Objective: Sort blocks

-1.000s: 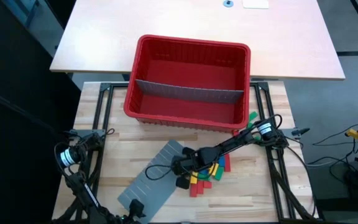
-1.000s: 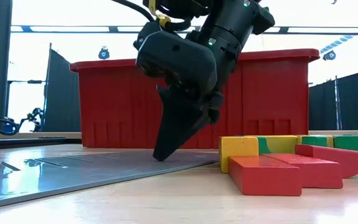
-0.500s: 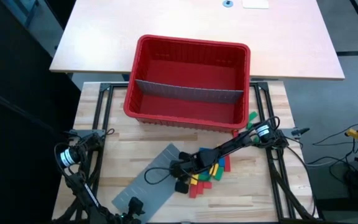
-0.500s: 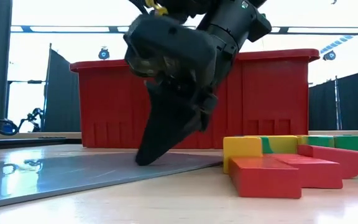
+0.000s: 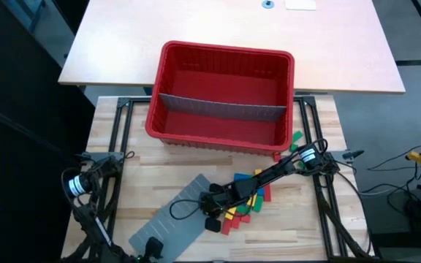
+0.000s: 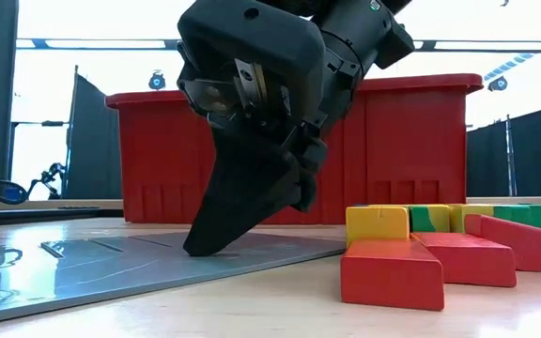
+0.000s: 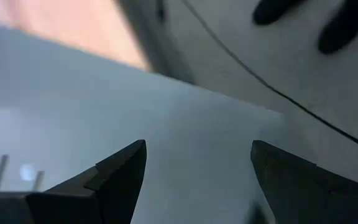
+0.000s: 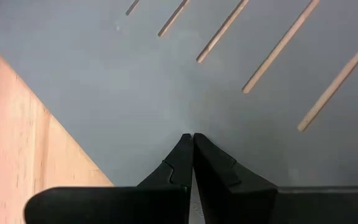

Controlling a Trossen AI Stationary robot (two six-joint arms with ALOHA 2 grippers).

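A cluster of red, yellow, green and blue blocks point(image 5: 245, 204) point(image 6: 421, 246) lies flat on the wooden table, right of a flat grey slotted panel point(image 5: 174, 219). My right gripper point(image 5: 206, 206) point(image 6: 195, 252) is shut, and its tips are down on that panel just left of the blocks. My left gripper point(image 5: 152, 248) point(image 7: 197, 149) is open at the panel's near end. I cannot tell whether it touches the panel. The red bin point(image 5: 159, 80) stands behind, with a grey divider point(image 5: 221, 109) across it. My right gripper presses its shut fingertips point(image 8: 192, 138) down on the top face of the grey panel point(image 8: 166, 81), toward its far right part. The fingers slant down from the table's right side. The panel lies flat on the table.
A green block point(image 5: 296, 137) and a red one point(image 5: 276, 155) lie apart by the bin's near right corner. Black frame rails point(image 5: 115, 146) run along both sides of the table, and cables trail by both arm bases. Bare wood shows in front of the bin.
My right gripper, still shut and tips down, has moved toward the table's near left corner. The grey panel has slid that way with it, staying flat. Some blocks at the cluster's near edge have shifted a little.
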